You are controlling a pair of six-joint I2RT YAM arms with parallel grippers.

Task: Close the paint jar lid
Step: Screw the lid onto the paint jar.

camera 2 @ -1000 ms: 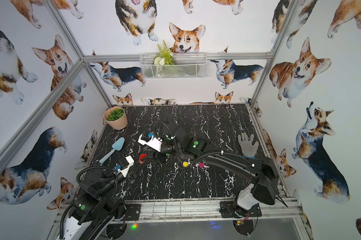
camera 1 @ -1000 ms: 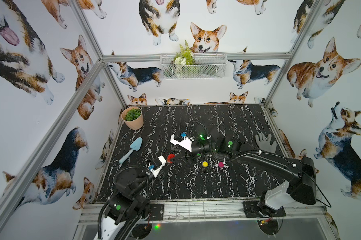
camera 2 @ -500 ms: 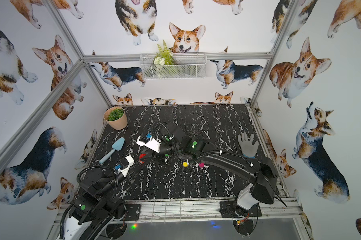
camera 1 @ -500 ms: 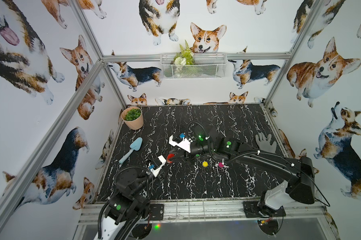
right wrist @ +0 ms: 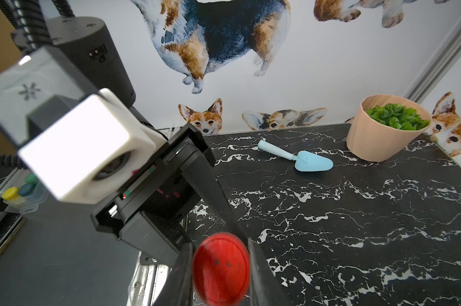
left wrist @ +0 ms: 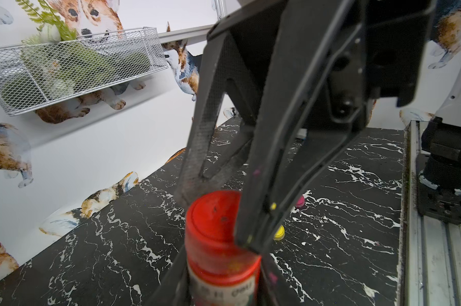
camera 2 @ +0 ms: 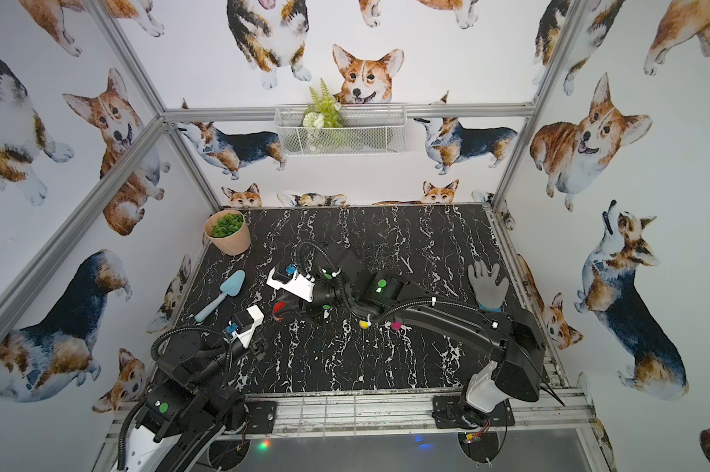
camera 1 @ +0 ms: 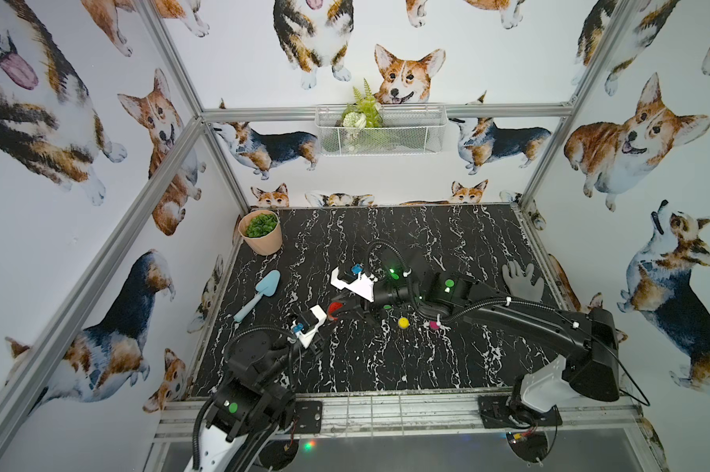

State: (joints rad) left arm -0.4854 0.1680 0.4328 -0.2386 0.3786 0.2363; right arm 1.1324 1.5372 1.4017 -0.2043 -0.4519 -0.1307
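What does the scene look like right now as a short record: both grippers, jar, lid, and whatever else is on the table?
left gripper: shut on the red paint jar
right gripper: shut on the red lid, a finger on either side
lid: sits on top of the jar; how tight, cannot tell
near the jar: small yellow item and small pink item on the table
elsewhere: blue trowel, plant pot, grey glove, all apart from the jar

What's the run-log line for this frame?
step: capping | left tool: shut on red paint jar | right tool: shut on red lid, atop jar | lid tightness: cannot tell
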